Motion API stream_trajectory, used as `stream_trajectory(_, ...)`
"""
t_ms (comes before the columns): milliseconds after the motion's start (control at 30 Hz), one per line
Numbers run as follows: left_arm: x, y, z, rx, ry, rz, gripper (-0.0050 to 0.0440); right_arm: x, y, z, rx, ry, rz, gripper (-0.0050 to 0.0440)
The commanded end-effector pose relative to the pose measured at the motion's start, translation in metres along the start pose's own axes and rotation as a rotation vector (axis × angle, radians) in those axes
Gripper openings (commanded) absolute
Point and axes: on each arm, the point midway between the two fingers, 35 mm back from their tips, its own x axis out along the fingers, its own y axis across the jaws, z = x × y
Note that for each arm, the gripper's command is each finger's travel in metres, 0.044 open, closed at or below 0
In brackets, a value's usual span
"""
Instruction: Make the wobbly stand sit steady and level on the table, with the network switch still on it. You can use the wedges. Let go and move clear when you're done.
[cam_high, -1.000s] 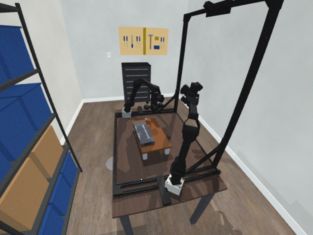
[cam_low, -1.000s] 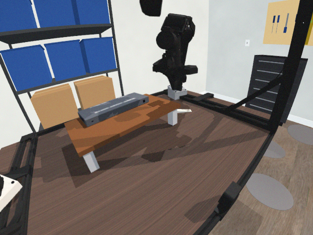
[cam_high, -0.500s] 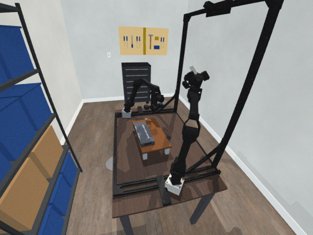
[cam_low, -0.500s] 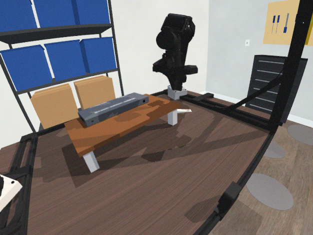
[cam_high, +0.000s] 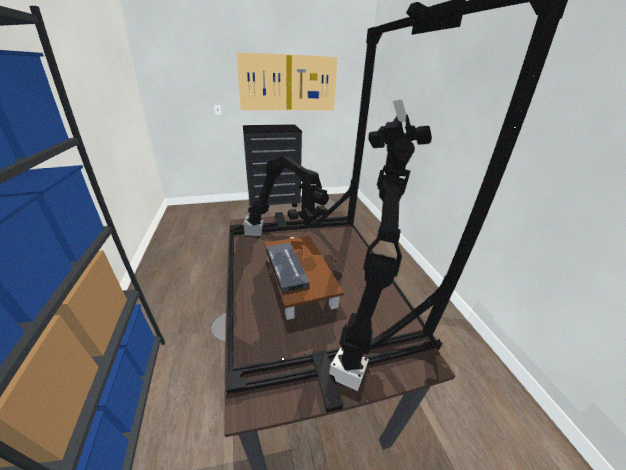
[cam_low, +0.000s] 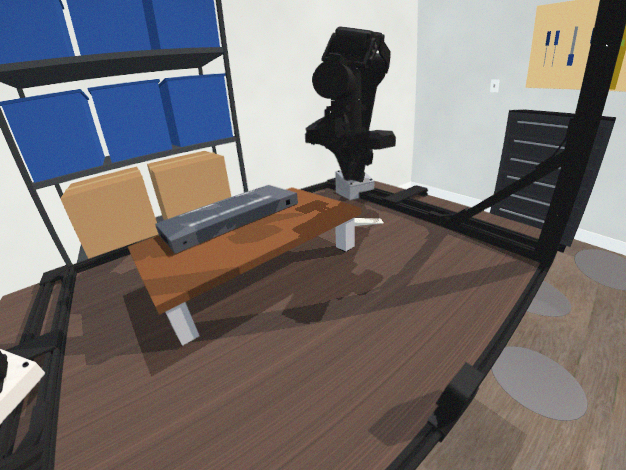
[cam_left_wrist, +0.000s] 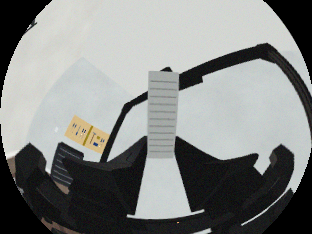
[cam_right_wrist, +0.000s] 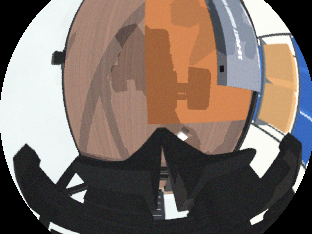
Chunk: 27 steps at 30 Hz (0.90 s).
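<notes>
The wooden stand has an orange-brown top and white legs; I cannot tell exactly how level it is. The grey network switch lies along one side of its top. My left gripper is shut on a grey ridged wedge, raised high above the table, away from the stand. A second pale piece, probably a wedge, shows by the stand's far end. My right gripper is shut and empty, near that end. The stand's rear legs are mostly hidden.
A black frame runs around the table, with tall posts rising on one side. Shelves with blue bins and tan boxes stand beyond the table. A dark drawer cabinet stands at the wall.
</notes>
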Motion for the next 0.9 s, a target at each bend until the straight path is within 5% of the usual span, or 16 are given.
stream_trajectory(0, 0.005, -0.001, 0.001, 0.021, -0.008, -0.009, 0.0000, 0.000, 0.000, 0.000, 0.000, 0.000, 0.000, 0.0000)
stream_trajectory(367, -0.013, -0.061, 0.121, 0.319, -0.409, -0.133, 0.0000, 0.000, 0.000, 0.000, 0.000, 0.000, 0.000, 0.0000)
stream_trajectory(600, -0.018, -0.061, 0.121, 0.308, -0.407, -0.133, 0.0000, 0.000, 0.000, 0.000, 0.000, 0.000, 0.000, 0.0000)
stream_trajectory(867, -0.032, -0.084, 0.165, 0.433, -0.579, -0.151, 0.0000, 0.000, 0.000, 0.000, 0.000, 0.000, 0.000, 0.0000)
